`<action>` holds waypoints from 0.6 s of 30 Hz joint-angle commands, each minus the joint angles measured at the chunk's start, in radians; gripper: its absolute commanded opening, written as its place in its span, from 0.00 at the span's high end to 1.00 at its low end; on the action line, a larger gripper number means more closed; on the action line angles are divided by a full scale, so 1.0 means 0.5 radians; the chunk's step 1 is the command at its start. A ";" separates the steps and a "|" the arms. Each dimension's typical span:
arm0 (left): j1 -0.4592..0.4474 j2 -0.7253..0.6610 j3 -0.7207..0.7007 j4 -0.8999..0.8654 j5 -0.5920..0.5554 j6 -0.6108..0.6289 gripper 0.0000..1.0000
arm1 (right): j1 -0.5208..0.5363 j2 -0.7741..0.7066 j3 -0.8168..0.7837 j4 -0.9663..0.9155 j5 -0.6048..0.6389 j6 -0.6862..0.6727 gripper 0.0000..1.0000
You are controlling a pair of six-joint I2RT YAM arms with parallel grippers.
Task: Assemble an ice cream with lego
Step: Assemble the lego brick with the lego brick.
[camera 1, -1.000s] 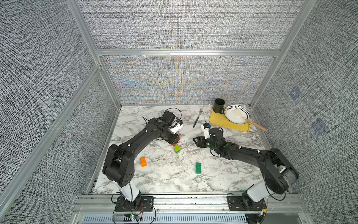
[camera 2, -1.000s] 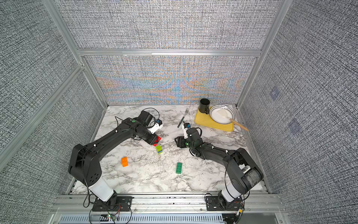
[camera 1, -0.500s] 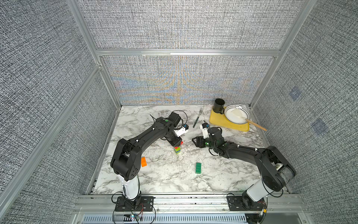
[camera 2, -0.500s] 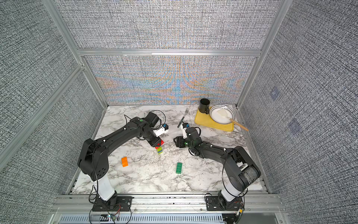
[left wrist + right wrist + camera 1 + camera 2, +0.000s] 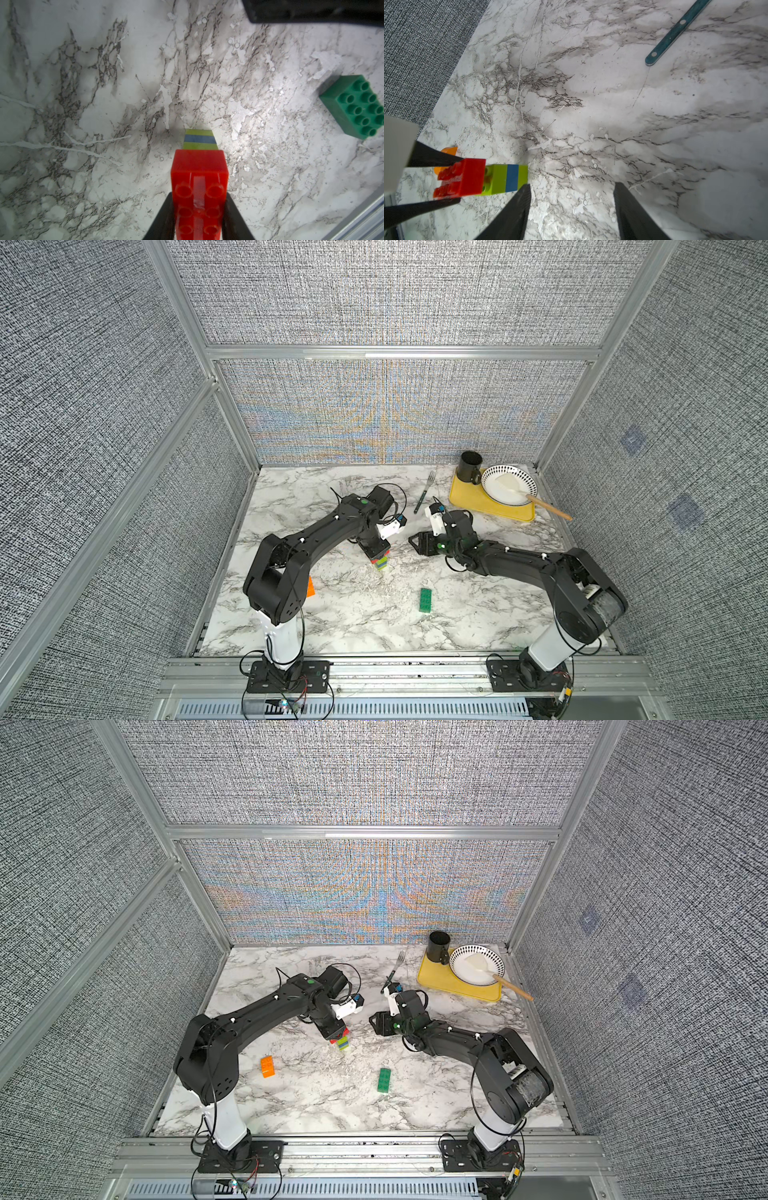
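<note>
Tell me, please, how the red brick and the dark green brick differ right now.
The red brick is clamped in the left gripper, just above the lime-blue-lime stem; the dark green brick lies loose on the table. Red sits raised; green rests flat, studs up. Both are long studded bricks.

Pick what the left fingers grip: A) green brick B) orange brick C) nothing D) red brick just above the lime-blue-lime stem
D: the left fingers clamp the red brick, with the stem just below. The green brick and orange brick lie loose.
</note>
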 commanded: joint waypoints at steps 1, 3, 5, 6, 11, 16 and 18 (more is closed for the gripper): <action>-0.010 0.036 0.029 -0.036 -0.004 0.020 0.98 | 0.001 0.007 0.015 0.006 -0.017 0.002 0.35; -0.017 0.055 0.053 -0.051 0.008 0.017 0.98 | 0.001 0.007 0.018 0.002 -0.021 0.002 0.35; -0.024 0.075 0.072 -0.061 -0.010 0.015 0.98 | 0.001 0.016 0.024 0.002 -0.028 0.002 0.35; -0.024 0.087 0.083 -0.067 -0.016 0.018 0.98 | 0.001 0.021 0.027 0.000 -0.032 0.002 0.35; -0.039 0.163 0.130 -0.111 -0.035 0.011 0.98 | 0.002 0.032 0.034 -0.004 -0.048 0.002 0.35; -0.057 0.200 0.121 -0.136 -0.071 0.011 0.98 | -0.002 0.052 0.045 -0.001 -0.111 0.002 0.35; -0.057 0.200 0.102 -0.132 -0.083 0.011 0.98 | -0.008 0.064 0.049 0.009 -0.177 0.015 0.35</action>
